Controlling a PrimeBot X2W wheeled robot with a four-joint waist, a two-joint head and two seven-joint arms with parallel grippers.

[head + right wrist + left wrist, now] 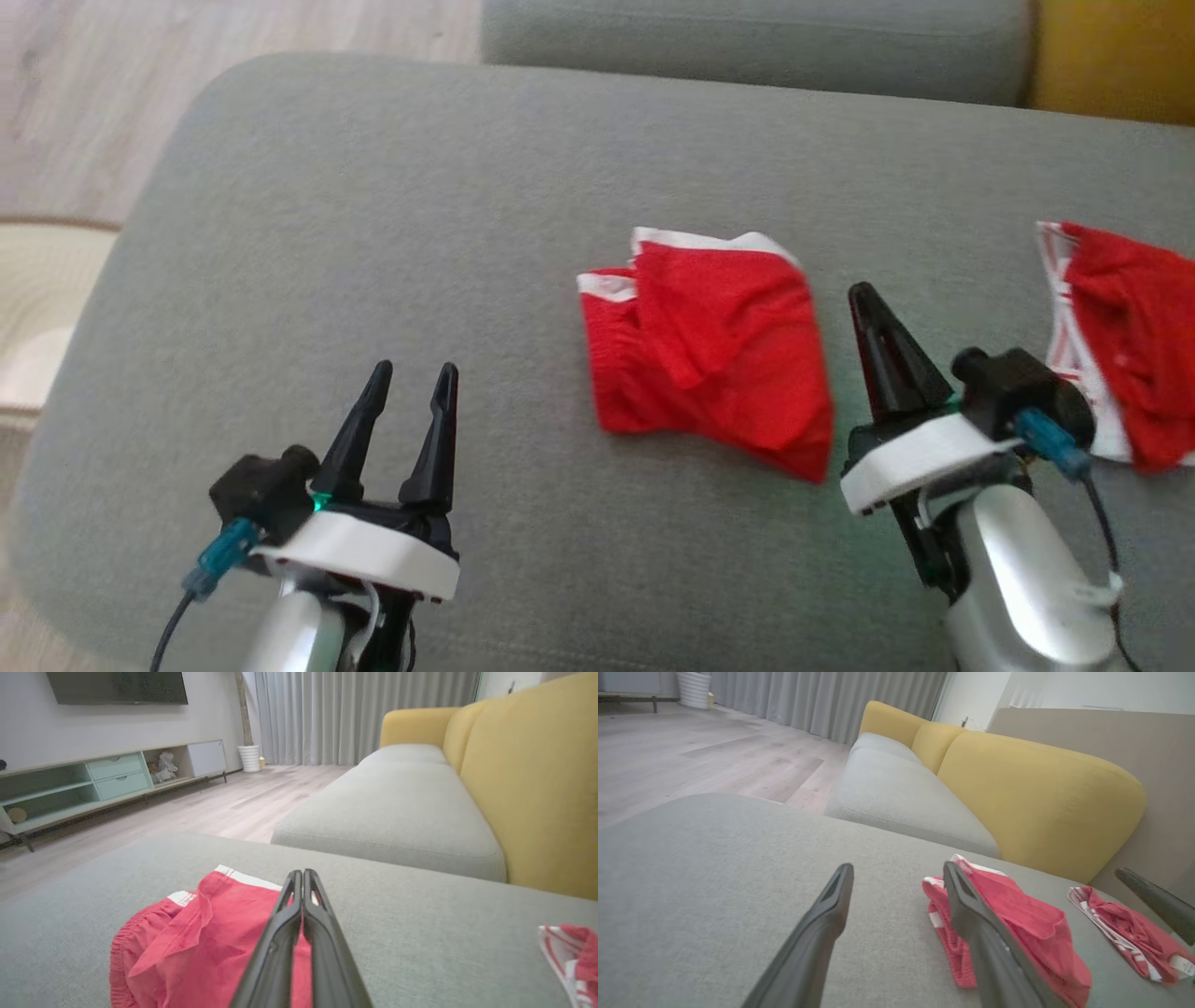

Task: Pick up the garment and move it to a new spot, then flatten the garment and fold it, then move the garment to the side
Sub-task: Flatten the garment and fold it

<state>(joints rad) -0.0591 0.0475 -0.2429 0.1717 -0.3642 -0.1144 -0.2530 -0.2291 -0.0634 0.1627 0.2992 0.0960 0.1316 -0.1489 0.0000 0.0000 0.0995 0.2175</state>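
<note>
Right now the red garment (709, 355) lies folded near the middle of the grey cushion (373, 233), with its white waistband edge turned toward the far side and 1 layer lapped over the rest. The right gripper (863, 297) sits just beside the garment's right edge, apart from it in the head view. Its 2 dark fingers are pressed together into 1 point and clamp nothing. The left gripper (415, 375) rests low at the near left, well apart from the garment, its fingers spread with bare cushion between them. Another red and white garment (1130, 345) lies crumpled at the cushion's right side, beyond the right gripper. Behind the cushion stand a paler grey seat (901, 793) and a yellow backrest (1041, 793), with pale wood floor (93, 93) off to the left.
</note>
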